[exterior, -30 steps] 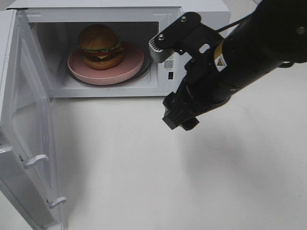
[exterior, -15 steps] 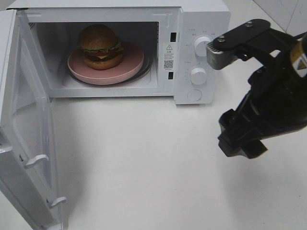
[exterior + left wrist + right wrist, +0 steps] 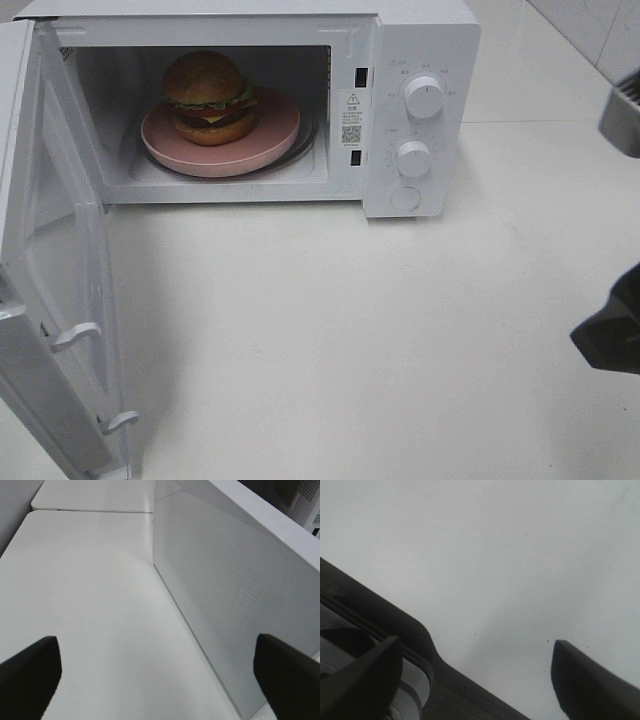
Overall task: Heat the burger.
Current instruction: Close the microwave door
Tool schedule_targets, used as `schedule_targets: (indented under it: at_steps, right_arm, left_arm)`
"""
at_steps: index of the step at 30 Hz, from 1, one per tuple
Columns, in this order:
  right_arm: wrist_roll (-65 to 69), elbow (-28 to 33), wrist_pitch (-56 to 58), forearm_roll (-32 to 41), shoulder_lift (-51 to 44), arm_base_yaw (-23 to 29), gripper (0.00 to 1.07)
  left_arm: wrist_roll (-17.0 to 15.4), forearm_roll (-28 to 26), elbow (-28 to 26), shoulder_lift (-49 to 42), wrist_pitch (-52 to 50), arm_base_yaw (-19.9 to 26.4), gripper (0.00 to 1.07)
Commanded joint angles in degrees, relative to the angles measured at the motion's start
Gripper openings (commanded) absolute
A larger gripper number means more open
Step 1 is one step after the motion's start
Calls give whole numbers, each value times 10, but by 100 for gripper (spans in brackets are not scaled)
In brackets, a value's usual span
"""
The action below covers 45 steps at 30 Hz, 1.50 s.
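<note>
The right gripper (image 3: 475,677) hangs over the white tabletop (image 3: 330,330) at the high view's right edge, black fingers spread, nothing between them. The left gripper (image 3: 160,680), wider open and empty, faces the open white microwave door (image 3: 225,595). The glossy brown-bunned burger (image 3: 208,97) sits on a round pink plate (image 3: 280,135) inside the white microwave (image 3: 420,30), well apart from both. A warning-triangle and QR-code sticker (image 3: 350,118) marks the frame; its print is unreadable.
</note>
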Motion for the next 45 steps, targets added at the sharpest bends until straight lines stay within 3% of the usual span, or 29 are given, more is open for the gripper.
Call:
schedule_targets:
  at_steps: [1,6,13,25,37,45]
  right_arm:
    - [5,23,10,-5,-54,-4,76]
    - [5,55,20,-3,-103,-26,76]
    - [-4,89,22,-2,-190,-156,76]
    - [-4,125,10,-2,-367,-267,76]
    - [-5,147,-9,0,-486,-329,76]
    - [-9,148,-9,-1,-538,-331,76]
  left_arm:
    - [2,-3,0,-11,-2,-3,100]
    - [2,-3,0,-11,-2,-3,100]
    - [2,-3,0,-11,-2,-3,100]
    - [2,-3,0,-11,-2,-3,100]
    - [2,-3,0,-11,-1,-3,100]
    - [2,-3,0,-11,-1,-3,100]
